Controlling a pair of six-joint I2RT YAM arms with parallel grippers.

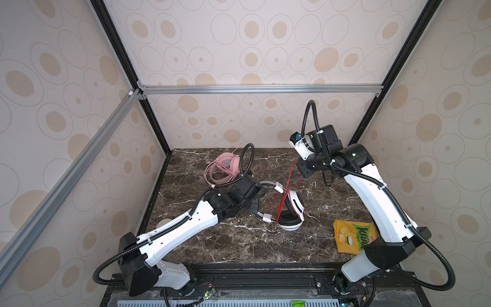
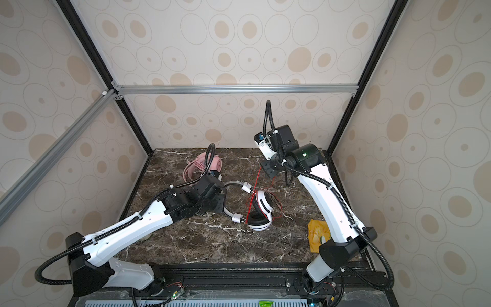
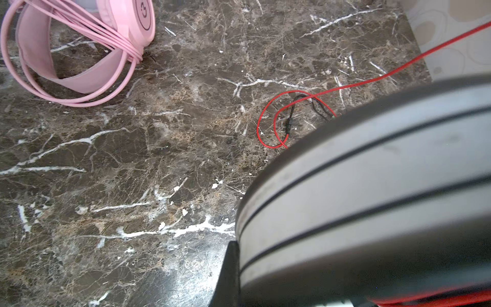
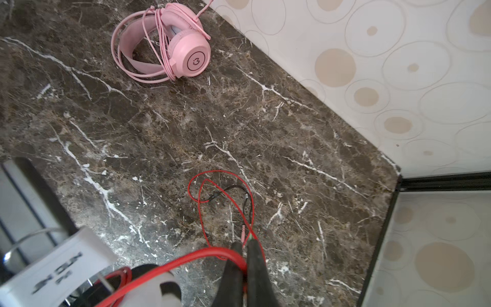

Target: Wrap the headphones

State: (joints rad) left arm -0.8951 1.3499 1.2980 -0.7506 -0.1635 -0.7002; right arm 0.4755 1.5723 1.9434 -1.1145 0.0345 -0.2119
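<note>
Pink headset [image 1: 223, 167] sits far left on the tabletop [image 1: 239, 244] with its cable wound round the band, so it looks done. The white-and-black headset [image 1: 292, 212] at mid-tabletop is part-wrapped: a few turns of red cable [image 1: 288, 183] cross it by the ear cups, and the rest rises to the raised right gripper [image 4: 245, 265], closed on the cable, while the left gripper [image 1: 252, 206] is clamped on the silver headband [image 3: 372, 172]. Both top views show the turns and both arms; the right wrist view shows the pinch itself and the slack loop with its plug end, left to wind.
</note>
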